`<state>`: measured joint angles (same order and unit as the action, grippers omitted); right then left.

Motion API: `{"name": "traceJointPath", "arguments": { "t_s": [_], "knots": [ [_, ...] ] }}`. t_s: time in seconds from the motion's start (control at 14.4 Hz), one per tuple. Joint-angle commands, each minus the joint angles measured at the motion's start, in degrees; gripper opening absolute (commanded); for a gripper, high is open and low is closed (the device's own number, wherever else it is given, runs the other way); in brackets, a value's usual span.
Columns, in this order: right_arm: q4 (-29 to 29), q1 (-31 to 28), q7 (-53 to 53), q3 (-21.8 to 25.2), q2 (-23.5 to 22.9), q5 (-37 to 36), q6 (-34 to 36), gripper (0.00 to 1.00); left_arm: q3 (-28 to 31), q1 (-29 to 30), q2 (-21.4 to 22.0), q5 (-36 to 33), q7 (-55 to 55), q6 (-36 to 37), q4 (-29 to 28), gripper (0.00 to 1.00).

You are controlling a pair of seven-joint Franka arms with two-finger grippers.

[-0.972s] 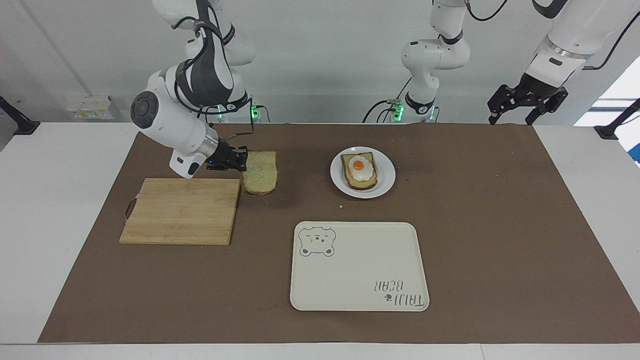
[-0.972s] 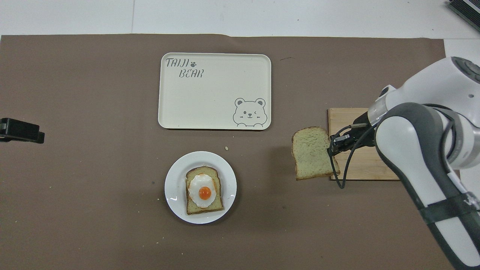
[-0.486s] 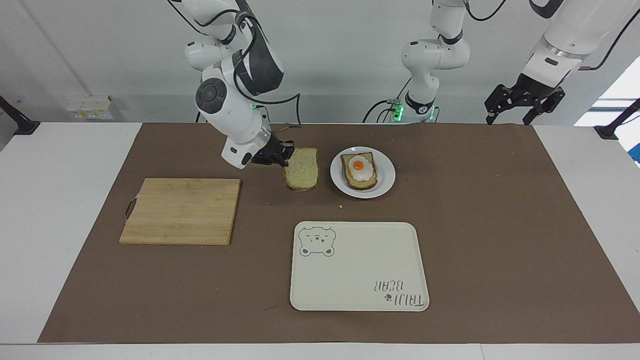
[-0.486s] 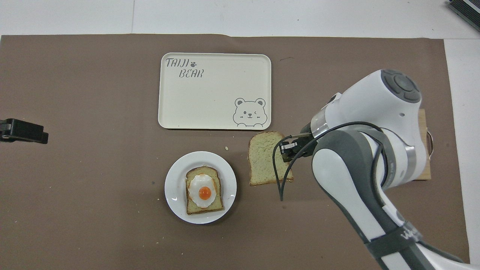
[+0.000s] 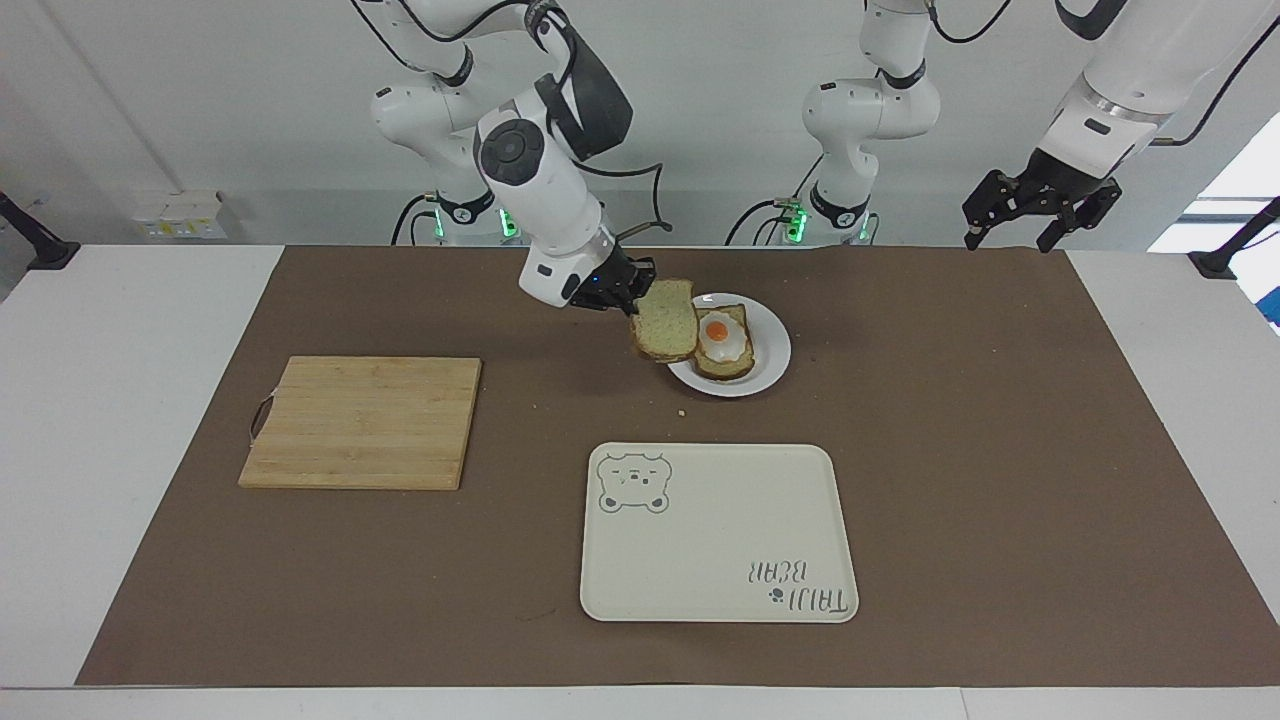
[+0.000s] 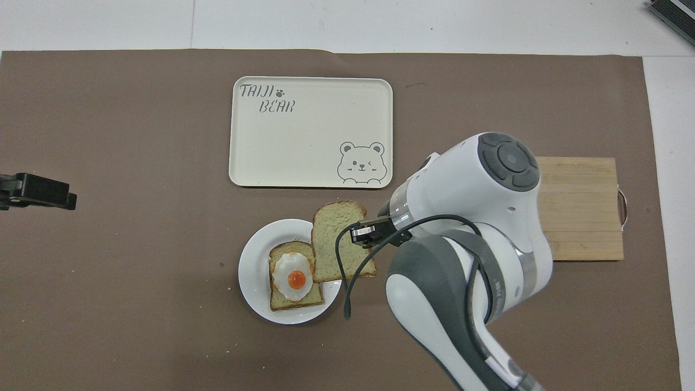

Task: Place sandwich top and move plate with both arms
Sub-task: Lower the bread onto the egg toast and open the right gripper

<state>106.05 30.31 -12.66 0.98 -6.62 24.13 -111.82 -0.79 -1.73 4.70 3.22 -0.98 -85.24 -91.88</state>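
My right gripper (image 5: 637, 290) is shut on the edge of the sandwich top (image 5: 665, 320), a plain pale bread slice with brown crust. It holds the slice in the air over the rim of the white plate (image 5: 772, 350), on the side toward the right arm's end. The plate carries a bread slice topped with a fried egg (image 5: 722, 340). In the overhead view the sandwich top (image 6: 336, 239) overlaps the plate's rim (image 6: 255, 266) beside the egg slice (image 6: 296, 279), with the right gripper (image 6: 355, 234) at its edge. My left gripper (image 5: 1035, 205) waits, open and raised over the table's edge at the left arm's end.
A cream tray with a bear drawing (image 5: 718, 530) lies farther from the robots than the plate. A wooden cutting board (image 5: 365, 420) lies toward the right arm's end. A few crumbs lie on the brown mat near the plate.
My right gripper has carried the sandwich top from beside the cutting board across the mat to over the plate's rim. The left gripper has barely shifted.
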Motion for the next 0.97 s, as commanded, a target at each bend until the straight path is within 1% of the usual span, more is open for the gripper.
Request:
{"name": "traceJointPath", "arguments": {
  "t_s": [0.0, 0.07, 0.21, 0.42, 0.62, 0.69, 0.9],
  "knots": [
    [1.44, 2.12, -2.11, 0.16, -0.06, 3.98, -3.14, 0.00, 0.00, 0.85, 1.98, 2.66, -0.25, -0.54, -2.43, 1.00],
    [1.44, 3.69, -2.37, 0.16, -0.32, 5.30, -3.40, 0.00, 0.00, 0.85, 2.07, 2.76, -0.26, -0.63, -2.43, 1.00],
    [2.14, 5.37, -4.38, 0.16, -1.02, 5.40, -6.56, 0.00, 0.09, 0.85, 2.16, 3.28, -0.26, -0.54, -2.43, 1.00],
    [2.67, 7.75, -5.36, 0.16, -3.40, 5.40, -9.02, 0.00, 0.18, 1.81, 2.07, 6.18, -0.52, -0.63, -2.52, 1.00],
    [4.17, 9.32, -5.36, 0.25, -4.10, 5.40, -11.14, 0.00, 0.27, 2.78, 2.16, 8.90, -3.05, -0.89, -2.95, 1.00],
    [4.17, 10.20, -5.36, 0.25, -4.89, 5.40, -11.92, 0.00, 0.27, 3.92, 2.24, 10.82, -5.24, -0.98, -3.30, 1.00],
    [4.43, 10.30, -4.83, 0.16, -6.65, 5.32, -14.12, 0.00, 0.27, 7.43, 2.33, 17.85, -10.60, -1.50, -5.67, 1.00]
  ]
}}
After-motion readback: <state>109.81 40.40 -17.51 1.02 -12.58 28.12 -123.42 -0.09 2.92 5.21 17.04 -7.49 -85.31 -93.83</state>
